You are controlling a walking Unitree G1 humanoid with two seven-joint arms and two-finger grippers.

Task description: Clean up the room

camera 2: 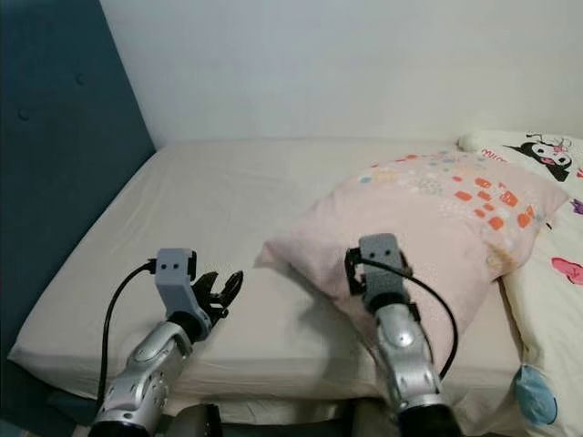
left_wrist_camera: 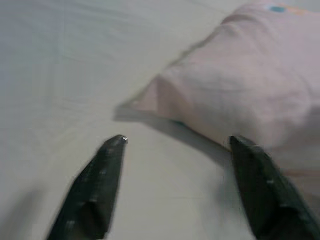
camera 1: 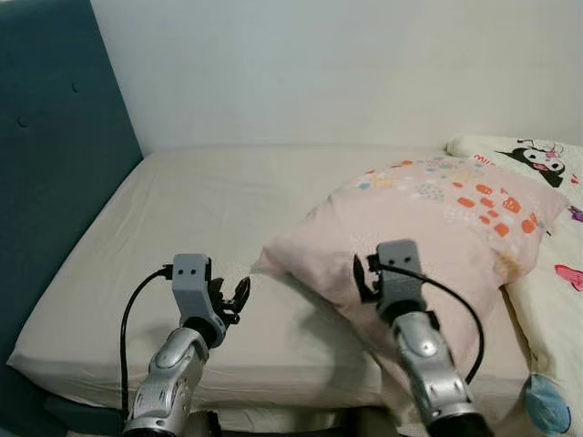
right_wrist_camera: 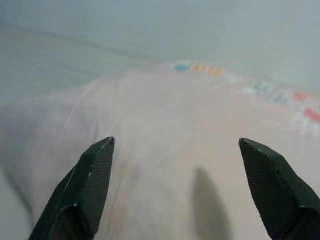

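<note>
A pale pink pillow [camera 1: 428,223] with orange and teal spots lies tilted on the beige bed sheet [camera 1: 209,209], right of centre. My left gripper [camera 1: 232,299] hovers open over the sheet, just left of the pillow's near corner [left_wrist_camera: 150,100]. Its two black fingers [left_wrist_camera: 95,190] are spread with nothing between them. My right gripper [right_wrist_camera: 175,145] stands open above the pillow's near side, fingers [right_wrist_camera: 85,185] wide apart and holding nothing. From the head camera, the right wrist block [camera 1: 398,259] hides one of those fingertips.
A teal padded headboard [camera 1: 55,155] rises along the left side. A white wall [camera 1: 346,64] closes the far side. A cartoon-print blanket [camera 1: 547,182] lies at the right edge, with a blue patch [camera 1: 547,405] near the front. The sheet's left half is bare.
</note>
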